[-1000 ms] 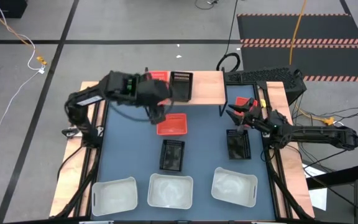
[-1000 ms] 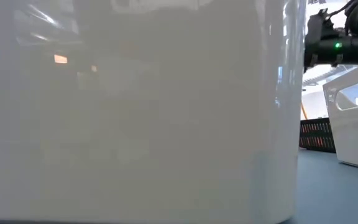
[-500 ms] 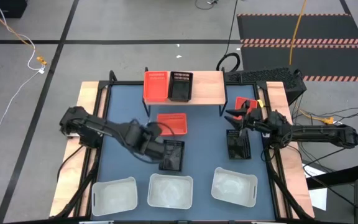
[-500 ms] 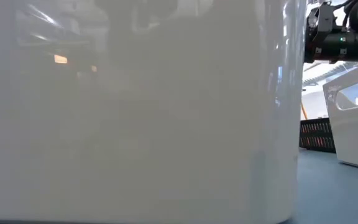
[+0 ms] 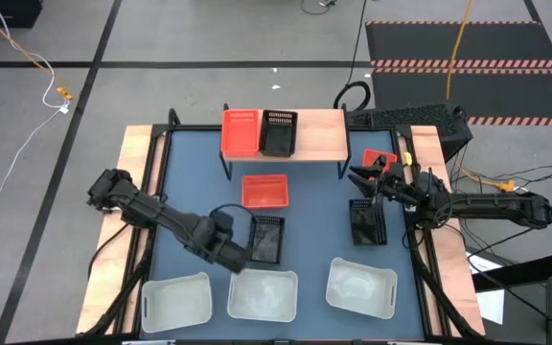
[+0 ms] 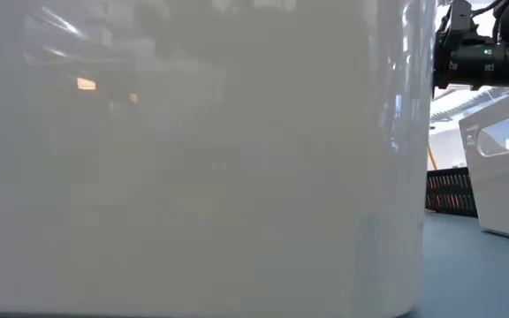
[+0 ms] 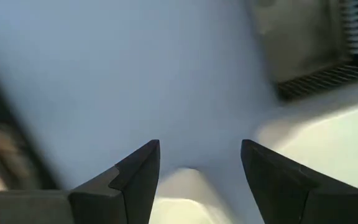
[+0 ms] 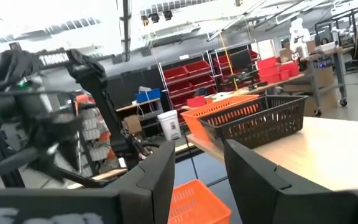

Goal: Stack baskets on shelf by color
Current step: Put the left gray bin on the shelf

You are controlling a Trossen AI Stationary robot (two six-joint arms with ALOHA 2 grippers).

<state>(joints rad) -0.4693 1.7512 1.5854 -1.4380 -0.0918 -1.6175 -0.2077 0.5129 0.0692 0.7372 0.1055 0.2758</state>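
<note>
The light-wood shelf (image 5: 314, 134) at the table's far edge carries a red basket (image 5: 241, 132) and a black basket (image 5: 278, 132) side by side. Another red basket (image 5: 265, 190) and two black baskets (image 5: 265, 240) (image 5: 367, 222) rest on the blue table. A third red basket (image 5: 379, 156) lies at the right edge. Three white baskets (image 5: 175, 302) (image 5: 263, 294) (image 5: 360, 287) line the near edge. My left gripper (image 5: 236, 259) points down, open, beside the middle black basket's near left corner. My right gripper (image 5: 362, 177) hovers open at the right, holding nothing.
In the low view a white basket (image 6: 193, 159) fills nearly the whole picture, with a second white basket (image 6: 502, 177) and a black basket (image 6: 449, 193) to its right. A large black block lies beyond the shelf's right end. Bare blue table (image 5: 195, 182) lies left of the red basket.
My left gripper has swung from just in front of the shelf toward the table's near edge and gone down, rolling as it went. It now hangs low beside the middle black basket. No basket has moved.
</note>
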